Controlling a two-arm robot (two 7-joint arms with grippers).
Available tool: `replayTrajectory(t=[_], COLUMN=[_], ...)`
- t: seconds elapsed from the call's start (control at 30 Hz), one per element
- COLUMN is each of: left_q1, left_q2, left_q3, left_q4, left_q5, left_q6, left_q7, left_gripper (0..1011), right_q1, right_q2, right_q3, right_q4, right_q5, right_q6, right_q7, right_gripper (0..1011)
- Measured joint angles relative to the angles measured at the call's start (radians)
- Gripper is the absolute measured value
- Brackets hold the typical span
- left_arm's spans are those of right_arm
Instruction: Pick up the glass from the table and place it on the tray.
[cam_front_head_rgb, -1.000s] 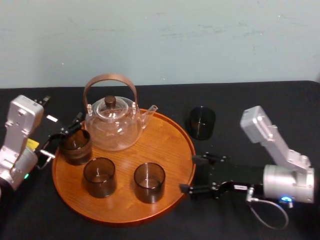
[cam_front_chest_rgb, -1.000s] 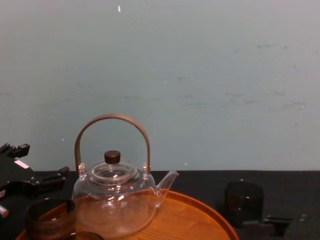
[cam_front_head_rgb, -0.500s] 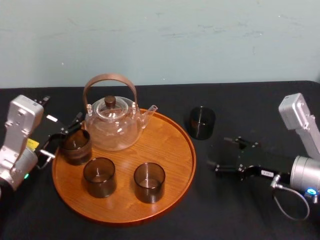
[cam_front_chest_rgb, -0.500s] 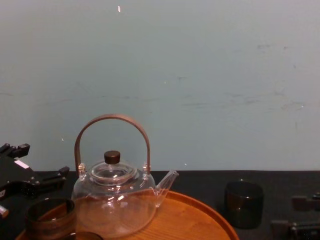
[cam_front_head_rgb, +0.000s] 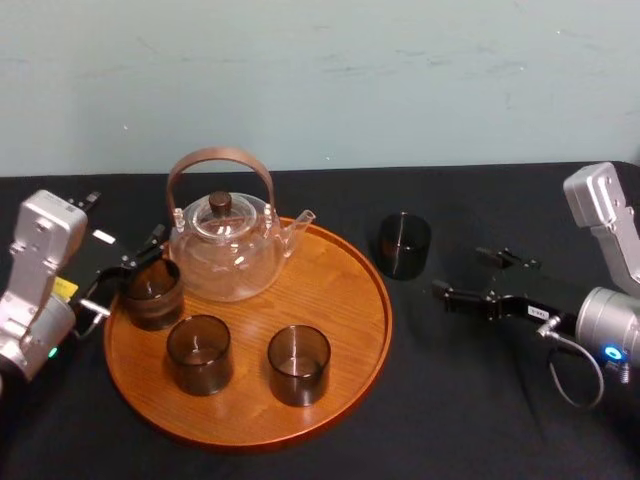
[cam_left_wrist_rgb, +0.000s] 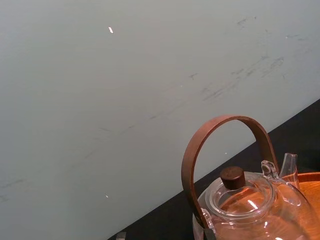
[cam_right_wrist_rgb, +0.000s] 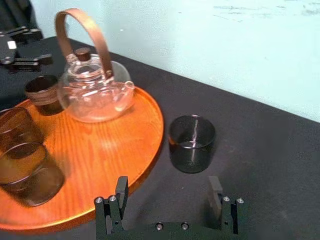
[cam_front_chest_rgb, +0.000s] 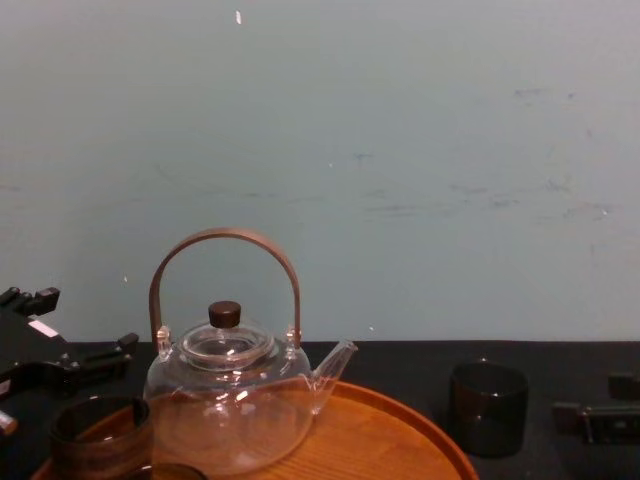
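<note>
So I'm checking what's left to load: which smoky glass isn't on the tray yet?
The glass standing alone on the table, right of the tray, facing the open right gripper; the other three stand on the tray.

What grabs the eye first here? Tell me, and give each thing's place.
A round wooden tray dominates the left of the black table, carrying a clear teapot with an arched brown handle and three dark tumblers. One lone dark glass stands on the table just off the tray's right rim, the open right end effector pointing at it without touching. The left end effector rests open at the tray's left edge.
</note>
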Motion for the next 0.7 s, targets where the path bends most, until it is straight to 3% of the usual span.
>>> replayTrajectory(t=[0.7], left_q1=[0.000], left_q2=[0.000], left_q3=[0.000], left_q4=[0.000], left_q5=[0.000], left_q6=[0.000], left_q7=[0.000], left_gripper=[1001], right_q1=[0.115], right_q2=[-0.137], right_q3=[-0.022], right_q4=[0.128], right_q5=[-0.112], right_q6=[0.048], right_q7=[-0.066], right_gripper=[1002])
